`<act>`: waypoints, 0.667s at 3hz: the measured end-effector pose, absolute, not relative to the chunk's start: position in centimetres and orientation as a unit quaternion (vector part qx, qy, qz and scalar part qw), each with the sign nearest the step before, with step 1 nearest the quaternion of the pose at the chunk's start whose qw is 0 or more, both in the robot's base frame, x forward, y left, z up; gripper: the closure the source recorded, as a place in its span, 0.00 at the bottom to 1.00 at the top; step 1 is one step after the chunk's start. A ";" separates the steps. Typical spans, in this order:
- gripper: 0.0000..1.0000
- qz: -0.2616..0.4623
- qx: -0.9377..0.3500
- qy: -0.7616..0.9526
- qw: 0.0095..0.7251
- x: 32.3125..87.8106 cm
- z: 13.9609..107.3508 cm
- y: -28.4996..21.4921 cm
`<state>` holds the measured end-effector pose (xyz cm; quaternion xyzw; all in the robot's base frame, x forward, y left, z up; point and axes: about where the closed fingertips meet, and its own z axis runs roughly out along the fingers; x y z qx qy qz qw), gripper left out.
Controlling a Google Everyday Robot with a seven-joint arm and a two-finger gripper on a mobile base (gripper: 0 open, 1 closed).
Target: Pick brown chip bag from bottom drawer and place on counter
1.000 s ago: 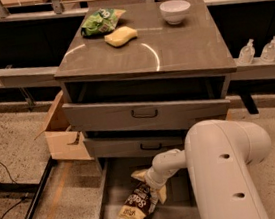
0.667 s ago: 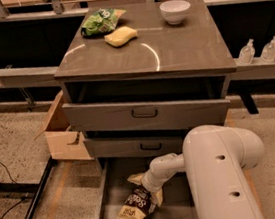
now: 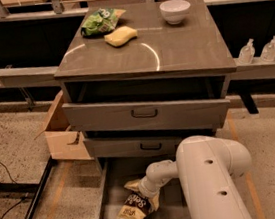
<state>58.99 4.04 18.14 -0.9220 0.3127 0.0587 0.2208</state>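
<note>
The brown chip bag (image 3: pixel 135 207) lies in the open bottom drawer (image 3: pixel 104 195), near its front, with a tan end pointing back. My gripper (image 3: pixel 147 188) is down inside the drawer at the bag's rear end, touching or just above it. The white arm (image 3: pixel 212 177) reaches in from the right and hides the drawer's right side. The counter (image 3: pixel 169 44) is the grey-brown cabinet top above.
On the counter are a green chip bag (image 3: pixel 99 22), a yellow sponge (image 3: pixel 120 35) and a white bowl (image 3: pixel 175 10). Two handled drawers (image 3: pixel 145 113) are above the open one. An open cardboard box (image 3: pixel 62 134) and a black stand leg (image 3: pixel 36 200) are to the left.
My arm has shifted a little to the left and the gripper has moved down to the bag's rear end. The bag lies where it was.
</note>
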 end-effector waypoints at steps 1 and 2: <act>0.18 0.076 -0.922 0.304 0.226 59.0 16.2 5.1; 0.41 0.097 -0.916 0.310 0.233 58.6 14.8 5.4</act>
